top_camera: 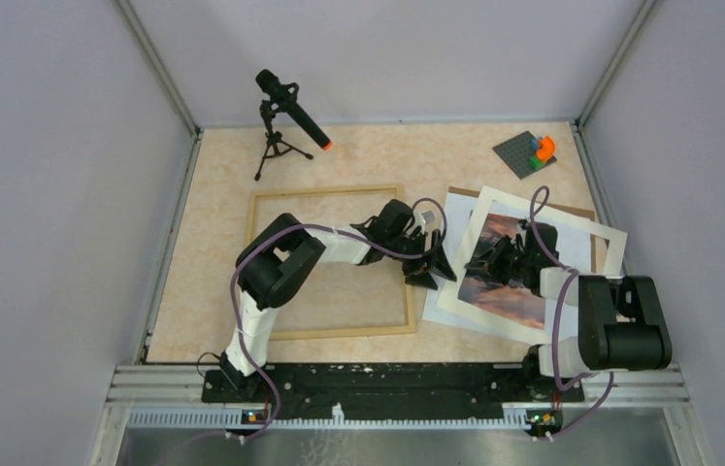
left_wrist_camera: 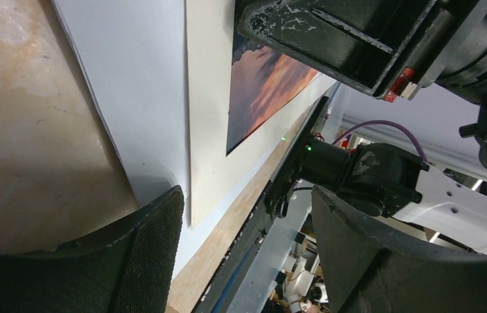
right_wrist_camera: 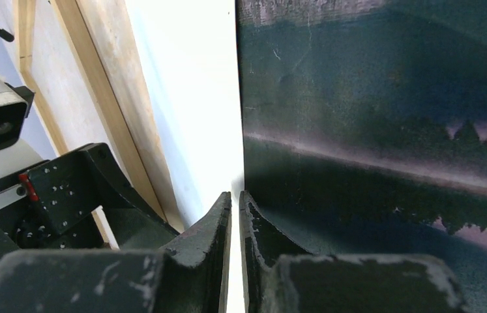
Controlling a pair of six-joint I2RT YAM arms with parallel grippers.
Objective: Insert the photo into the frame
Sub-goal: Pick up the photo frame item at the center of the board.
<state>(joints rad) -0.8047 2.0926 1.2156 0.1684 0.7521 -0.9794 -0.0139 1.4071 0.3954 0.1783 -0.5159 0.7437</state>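
The right gripper (right_wrist_camera: 235, 215) is clenched on a thin pale edge, seemingly the white mat (left_wrist_camera: 208, 98) at the left side of its window. The sunset photo (right_wrist_camera: 371, 98) lies under that mat, showing through the window, right of the wooden frame (top_camera: 329, 192) and outside it. The left gripper (left_wrist_camera: 247, 254) hangs with its fingers spread and grasping nothing, over the sheet's left edge, just beside the frame's right rail.
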